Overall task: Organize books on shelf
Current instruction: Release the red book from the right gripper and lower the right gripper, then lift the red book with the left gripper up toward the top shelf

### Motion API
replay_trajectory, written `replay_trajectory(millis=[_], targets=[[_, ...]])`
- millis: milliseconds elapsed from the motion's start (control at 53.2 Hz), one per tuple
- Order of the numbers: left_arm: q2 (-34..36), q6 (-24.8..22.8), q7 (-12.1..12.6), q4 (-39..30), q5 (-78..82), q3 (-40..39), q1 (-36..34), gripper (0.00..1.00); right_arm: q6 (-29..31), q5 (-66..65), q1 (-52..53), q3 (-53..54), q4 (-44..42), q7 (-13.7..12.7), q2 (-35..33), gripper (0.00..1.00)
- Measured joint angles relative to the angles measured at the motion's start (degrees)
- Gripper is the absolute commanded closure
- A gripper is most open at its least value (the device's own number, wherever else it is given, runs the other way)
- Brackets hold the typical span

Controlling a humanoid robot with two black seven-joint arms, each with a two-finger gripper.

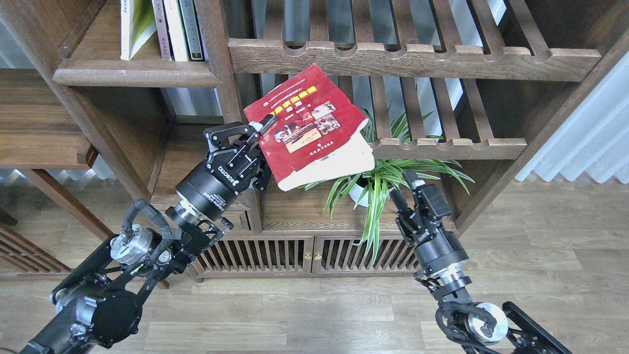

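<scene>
Red book (307,125) mid-frame, held in air, tilted, cover w/ yellow title + small photos facing up, white page edge along lower right side. Left gripper (260,129) clamped on book's left edge, one finger visible over cover near spine corner. Only support on the book at present.

Right gripper (405,184) lower right of centre, apart from book, among leaves of potted plant (378,179); seen narrow and dark, fingers apart, so open. Holding nothing visible.

Shelf (132,73) upper left of frame: solid dark board, rounded front edge. Already on it: yellow-green book (135,24) leaning at left, then a few slimmer upright spines (179,27) packed toward the post. Maroon-brown book not identifiable w/ certainty among those spines.

Progress, as a judgement: at least one task book shelved, red one in transit, not yet on shelf. Remaining: raise red book up and left to shelf level, turn upright, slide in beside standing ones, prob. in gap left of the leaning book or after straightening it. Risk: single-edge grip on floppy paperback, pages sagging; post between book and shelf bay to clear.
</scene>
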Motion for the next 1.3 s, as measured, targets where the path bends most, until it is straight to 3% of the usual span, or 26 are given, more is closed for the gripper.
replay_trajectory(millis=[263, 657, 1296], targets=[[-0.01, -1.27, 0.00, -3.11, 2.19, 0.21, 0.00, 0.95, 0.00, -0.06, -0.02, 0.26, -1.77, 0.01, 0.16, 0.19], [-0.14, -15.64, 0.00, -3.33, 12.53, 1.00, -1.11, 0.95, 0.01, -0.10, -0.04, 0.27, -3.38, 0.01, 0.18, 0.19], [-0.97, -16.48, -0.01, -2.74, 28.78, -4.60, -3.34, 0.95, 0.01, -0.10, 0.50, 0.27, -6.83, 0.10, 0.62, 0.19]])
